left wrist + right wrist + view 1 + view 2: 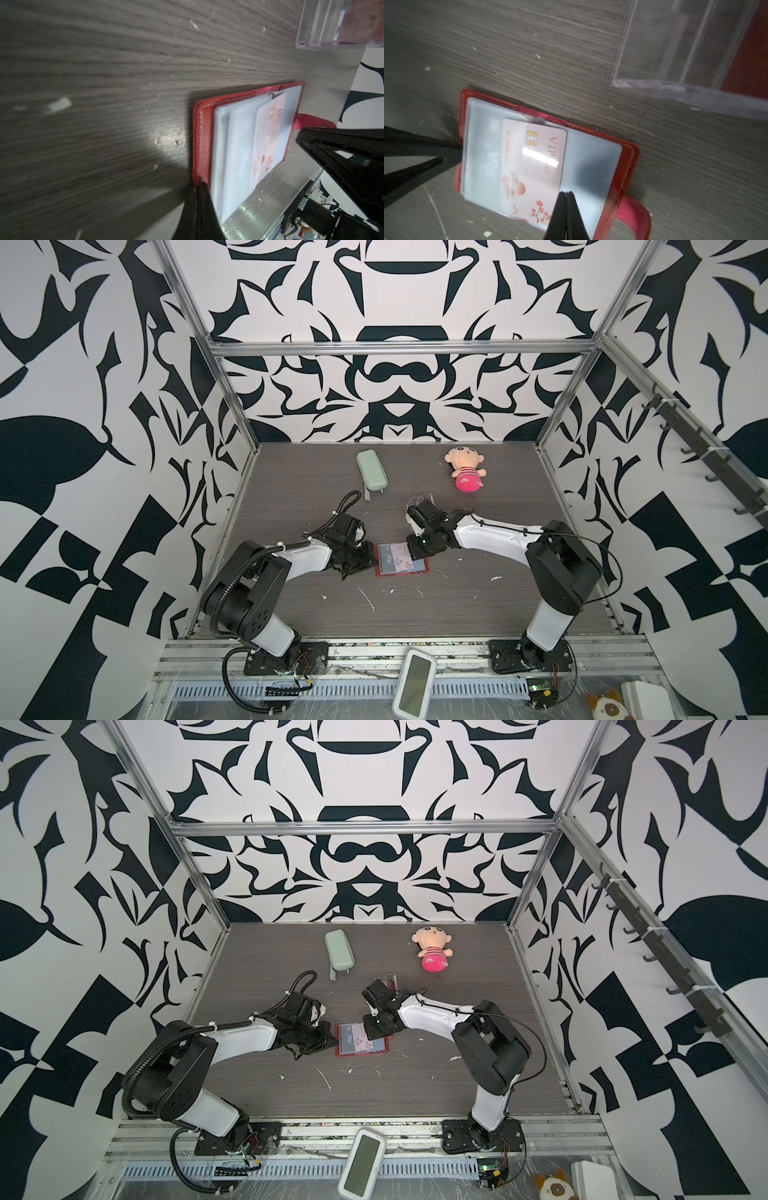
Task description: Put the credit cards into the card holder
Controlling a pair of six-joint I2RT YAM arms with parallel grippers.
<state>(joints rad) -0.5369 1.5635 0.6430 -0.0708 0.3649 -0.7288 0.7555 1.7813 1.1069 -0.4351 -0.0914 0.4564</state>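
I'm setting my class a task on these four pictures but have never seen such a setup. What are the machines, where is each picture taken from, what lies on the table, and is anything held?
Two robot arms, left and right, stand at the near edge of a grey table. Two pictures look down from overhead, side by side; two come from a camera on each arm's wrist, looking along its claw. On the table lie an open red card holder, a pale green case, a plush doll and a clear box. A pink VIP card sits partly inside one of the holder's clear sleeves. The left claw is shut, its tip on the holder's red edge. The right claw is shut, its tip at that card's edge; whether it pinches the card is unclear.
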